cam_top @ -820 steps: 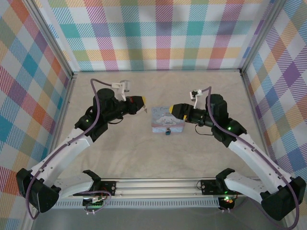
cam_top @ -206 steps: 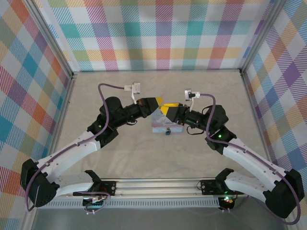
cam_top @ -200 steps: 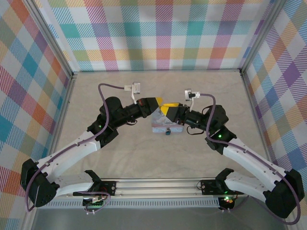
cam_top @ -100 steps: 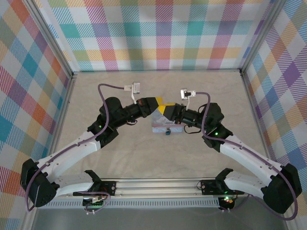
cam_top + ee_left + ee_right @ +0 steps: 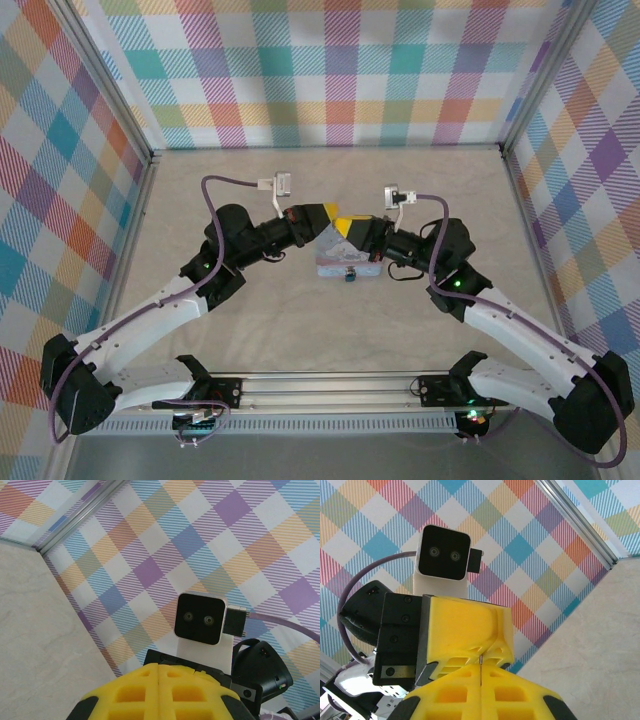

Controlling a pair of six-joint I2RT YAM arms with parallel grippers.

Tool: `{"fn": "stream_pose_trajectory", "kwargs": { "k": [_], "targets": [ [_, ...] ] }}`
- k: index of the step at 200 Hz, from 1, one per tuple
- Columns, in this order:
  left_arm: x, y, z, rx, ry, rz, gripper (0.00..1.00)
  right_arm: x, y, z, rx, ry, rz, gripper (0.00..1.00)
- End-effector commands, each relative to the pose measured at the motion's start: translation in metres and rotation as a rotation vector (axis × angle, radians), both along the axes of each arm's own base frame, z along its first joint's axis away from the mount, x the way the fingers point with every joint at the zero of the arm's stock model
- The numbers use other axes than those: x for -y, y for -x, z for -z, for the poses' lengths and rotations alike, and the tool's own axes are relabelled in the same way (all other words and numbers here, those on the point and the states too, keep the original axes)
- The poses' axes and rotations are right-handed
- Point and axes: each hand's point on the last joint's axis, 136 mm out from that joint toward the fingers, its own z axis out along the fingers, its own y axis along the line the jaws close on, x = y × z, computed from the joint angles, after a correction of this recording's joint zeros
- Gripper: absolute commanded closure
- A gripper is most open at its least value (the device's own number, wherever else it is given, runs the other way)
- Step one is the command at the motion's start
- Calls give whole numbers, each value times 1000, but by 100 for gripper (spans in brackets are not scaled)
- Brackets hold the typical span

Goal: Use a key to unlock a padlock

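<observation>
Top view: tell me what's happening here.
Both arms reach inward, and the left gripper and right gripper meet tip to tip above the far edge of the tin. In the wrist views both look shut, but whether either holds a key cannot be told. The padlock sits at the tin's near edge, with neither gripper on it.

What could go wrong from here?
1. The left pincer and right pincer meet tip to tip, both shut; a push could jam them.
2. A thin sliver shows in the right wrist view where the tips meet; if it is the key, it could drop.
3. The padlock at the near edge of the tin could get knocked.
</observation>
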Motion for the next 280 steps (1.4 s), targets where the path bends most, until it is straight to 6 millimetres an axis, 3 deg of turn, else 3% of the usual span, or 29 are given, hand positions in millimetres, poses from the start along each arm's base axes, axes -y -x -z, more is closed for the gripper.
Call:
{"fn": "stream_pose_trajectory", "kwargs": {
  "k": [1, 37, 49, 54, 85, 140, 166, 196, 229, 269, 280],
  "targets": [
    [-6, 2, -10, 40, 21, -21, 100, 2, 9, -8, 51, -16, -18, 100],
    [-5, 4, -7, 22, 1, -15, 100, 3, 11, -9, 66, -8, -13, 100],
    [-6, 2, -2, -4, -33, -26, 76, 6, 12, -9, 74, 5, -6, 100],
    [-6, 2, -2, -10, -44, -25, 72, 6, 13, -11, 83, 14, -3, 100],
    [-5, 9, -4, -22, -61, 37, 58, 8, 23, -10, 103, 99, -33, 100],
    [-3, 22, -14, -34, -61, 182, 44, 14, 36, -5, 88, 215, -98, 100],
    [1, 29, -15, -39, -57, 246, 45, 16, 35, -5, 73, 232, -112, 100],
    [7, 33, -15, -45, -54, 300, 55, 15, 34, -7, 66, 228, -134, 100],
    [10, 33, -9, -63, -72, 319, 55, 14, 32, -11, 76, 215, -138, 100],
    [10, 35, -9, -53, -73, 327, 80, 15, 26, -5, 50, 228, -131, 100],
    [10, 35, -9, -53, -76, 327, 91, 17, 25, -6, 48, 222, -127, 100]
  ]
}}
